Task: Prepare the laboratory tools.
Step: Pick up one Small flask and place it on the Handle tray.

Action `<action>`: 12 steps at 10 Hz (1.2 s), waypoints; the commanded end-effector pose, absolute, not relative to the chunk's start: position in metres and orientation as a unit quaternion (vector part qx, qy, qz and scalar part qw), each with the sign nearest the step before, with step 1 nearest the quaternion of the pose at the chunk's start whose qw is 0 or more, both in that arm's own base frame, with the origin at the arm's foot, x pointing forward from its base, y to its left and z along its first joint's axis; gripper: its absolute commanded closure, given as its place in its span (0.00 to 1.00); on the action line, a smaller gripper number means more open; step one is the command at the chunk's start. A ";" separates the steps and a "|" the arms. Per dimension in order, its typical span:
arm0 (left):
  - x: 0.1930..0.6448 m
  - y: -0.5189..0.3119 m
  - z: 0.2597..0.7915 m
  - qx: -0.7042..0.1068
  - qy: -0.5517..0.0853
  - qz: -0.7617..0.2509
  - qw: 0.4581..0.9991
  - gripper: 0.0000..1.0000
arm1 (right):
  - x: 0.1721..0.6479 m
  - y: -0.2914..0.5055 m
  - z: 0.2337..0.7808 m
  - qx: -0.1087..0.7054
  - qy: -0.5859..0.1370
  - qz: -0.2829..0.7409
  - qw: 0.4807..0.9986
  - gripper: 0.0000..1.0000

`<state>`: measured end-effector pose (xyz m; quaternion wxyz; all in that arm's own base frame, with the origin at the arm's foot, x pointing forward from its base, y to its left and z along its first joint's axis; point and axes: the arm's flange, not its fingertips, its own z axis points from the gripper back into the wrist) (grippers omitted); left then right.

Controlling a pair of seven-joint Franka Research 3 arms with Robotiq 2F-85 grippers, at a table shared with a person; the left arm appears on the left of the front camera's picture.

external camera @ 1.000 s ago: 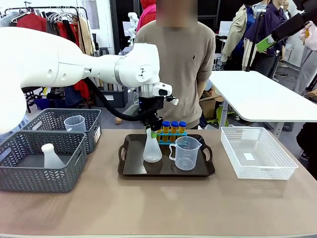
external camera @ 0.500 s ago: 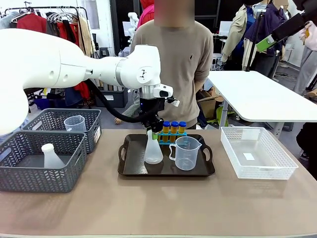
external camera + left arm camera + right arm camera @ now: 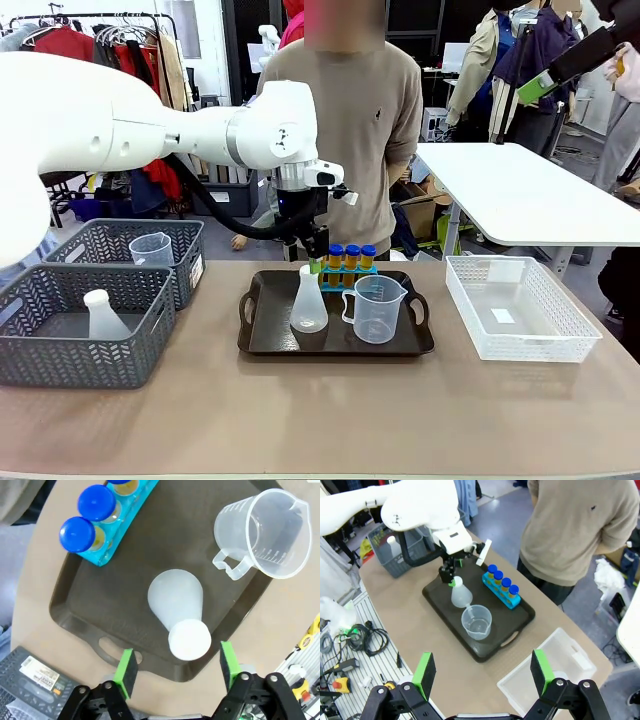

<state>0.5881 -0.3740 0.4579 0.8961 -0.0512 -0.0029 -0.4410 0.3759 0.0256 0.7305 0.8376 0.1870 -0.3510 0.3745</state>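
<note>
On the black handled tray [image 3: 262, 335] nearest me I see the clear plastic measuring beaker with handle [image 3: 377, 308] standing just right of the translucent white conical flask [image 3: 308, 298], both upright, with the blue four-hole tube rack [image 3: 348, 272] and its small amber-filled tubes with blue caps [image 3: 351, 256] behind them at the tray's far edge. My left gripper [image 3: 174, 666] hangs directly above the flask's mouth with its green pads spread wide and gripping nothing, while my right gripper [image 3: 482, 672] sits high over the table, likewise wide apart and empty. To my left two grey mesh baskets [image 3: 60, 350] hold another flask and beaker, a white mesh basket [image 3: 517, 308] sits to the right, and a person in a beige sweater [image 3: 345, 120] stands at the far side.
</note>
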 end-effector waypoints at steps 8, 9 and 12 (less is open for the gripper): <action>0.561 -0.307 0.569 -0.046 -0.096 -0.356 0.928 0.00 | 0.375 0.025 0.732 0.189 -0.352 0.377 0.835 0.00; 0.562 -0.307 0.568 -0.039 -0.093 -0.357 0.929 0.00 | 0.375 0.025 0.732 0.189 -0.352 0.377 0.835 0.00; 0.572 -0.313 0.573 -0.052 -0.085 -0.366 0.925 0.00 | 0.375 0.025 0.732 0.189 -0.352 0.377 0.835 0.00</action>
